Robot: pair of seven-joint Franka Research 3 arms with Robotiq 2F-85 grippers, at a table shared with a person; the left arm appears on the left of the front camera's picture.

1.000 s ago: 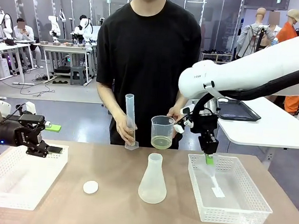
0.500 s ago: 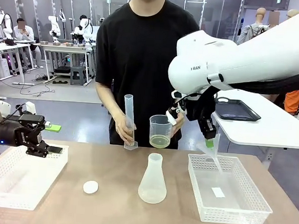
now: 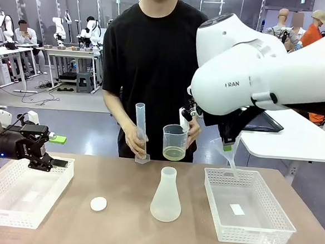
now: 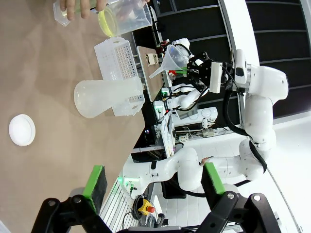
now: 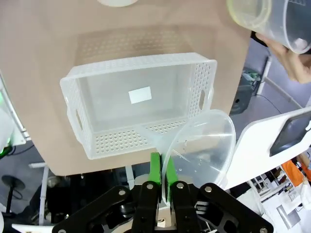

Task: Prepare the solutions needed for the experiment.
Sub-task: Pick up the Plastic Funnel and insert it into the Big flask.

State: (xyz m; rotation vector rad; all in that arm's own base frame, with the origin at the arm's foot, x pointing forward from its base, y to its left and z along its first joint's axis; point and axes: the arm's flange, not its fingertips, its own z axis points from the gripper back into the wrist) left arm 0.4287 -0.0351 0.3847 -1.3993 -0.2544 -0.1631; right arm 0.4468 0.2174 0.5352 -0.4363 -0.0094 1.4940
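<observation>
counts on the table (image 3: 122,225): one conical flask (image 3: 166,196), one white cap (image 3: 98,203), two white baskets. the flask is standing upright in the middle. the cap is lying to its left, apart from it. the left basket (image 3: 12,198) and the right basket (image 3: 266,232) are sitting at either end. the right one is carrying one white label (image 3: 236,209) on its floor.

the person is holding two vessels at the far edge. one measuring cylinder (image 3: 141,129) is leaning slightly in one hand (image 3: 134,142); i cannot tell whether its foot is touching the table. one beaker (image 3: 175,142) is sitting in the other hand (image 3: 193,132). the solutions (image 3: 175,154) are lying as a shallow pale yellow layer in the bottom of that beaker.

the right gripper (image 5: 161,171) is pinching the rim of one funnel (image 5: 199,145), fingers clamped together on it. i am seeing it hanging above the right basket's far edge, spout pointing down. the left gripper (image 4: 153,179) is hovering over the left basket, fingers spread wide, nothing between them.
</observation>
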